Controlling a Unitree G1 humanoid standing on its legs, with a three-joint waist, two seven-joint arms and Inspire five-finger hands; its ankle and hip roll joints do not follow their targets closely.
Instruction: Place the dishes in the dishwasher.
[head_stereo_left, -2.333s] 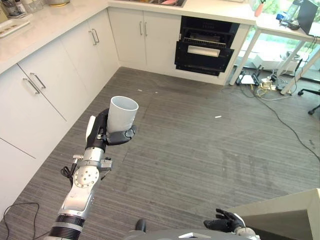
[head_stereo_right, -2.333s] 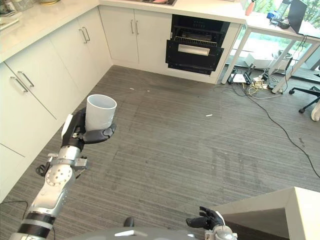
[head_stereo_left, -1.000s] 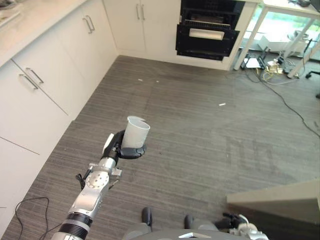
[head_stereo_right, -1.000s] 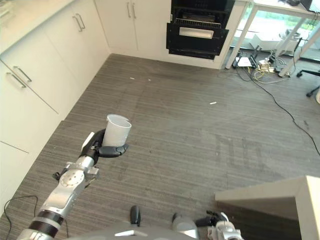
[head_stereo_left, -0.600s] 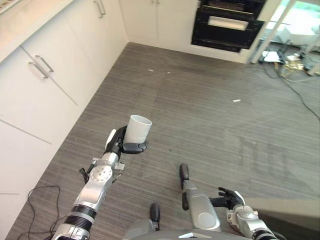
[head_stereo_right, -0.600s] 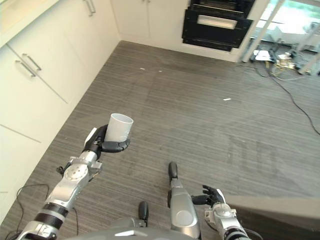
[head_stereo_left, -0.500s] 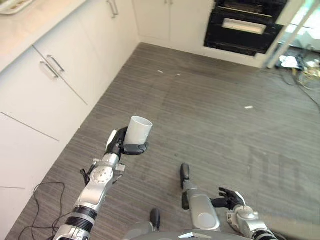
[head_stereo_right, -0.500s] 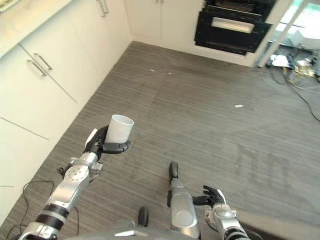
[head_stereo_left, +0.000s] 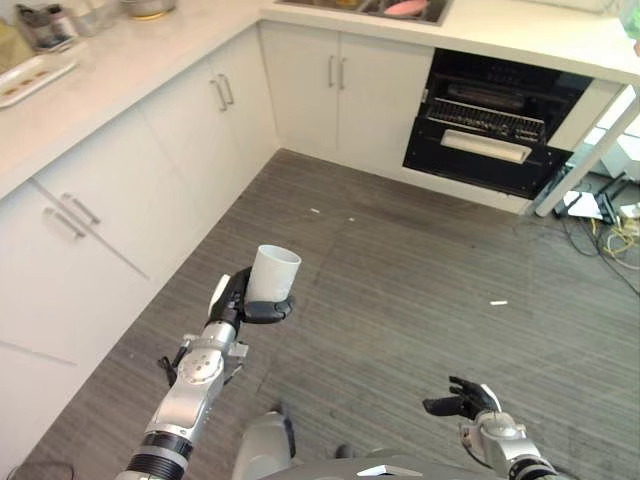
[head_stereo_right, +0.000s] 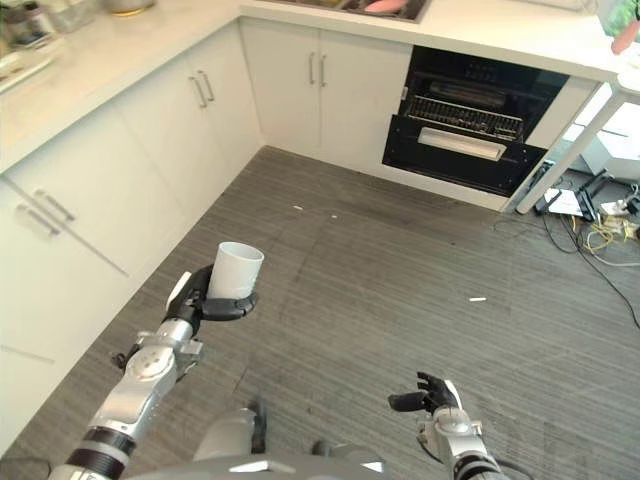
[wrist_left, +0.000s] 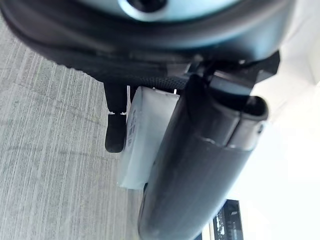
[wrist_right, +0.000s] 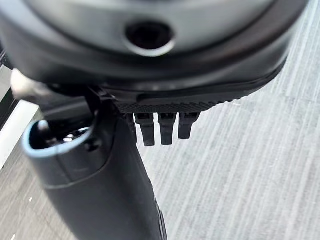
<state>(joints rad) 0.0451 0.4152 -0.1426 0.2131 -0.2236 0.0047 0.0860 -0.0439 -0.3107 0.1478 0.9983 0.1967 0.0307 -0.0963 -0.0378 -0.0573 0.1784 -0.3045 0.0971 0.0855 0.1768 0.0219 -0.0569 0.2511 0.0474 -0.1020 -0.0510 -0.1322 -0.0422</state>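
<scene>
The left hand, centre-left of the frame, has its fingers curled round a white cup, held upright over the floor. The right hand, lower right, is relaxed and empty. The open dishwasher sits well apart at upper right, so carrying and loading remain. The left wrist view too shows the cup's side against the fingers.

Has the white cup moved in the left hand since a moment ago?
No. The white cup sits upright in the left hand just as before. The camera has swung, so the dishwasher shows again; against the hand, the cup has not shifted.
</scene>
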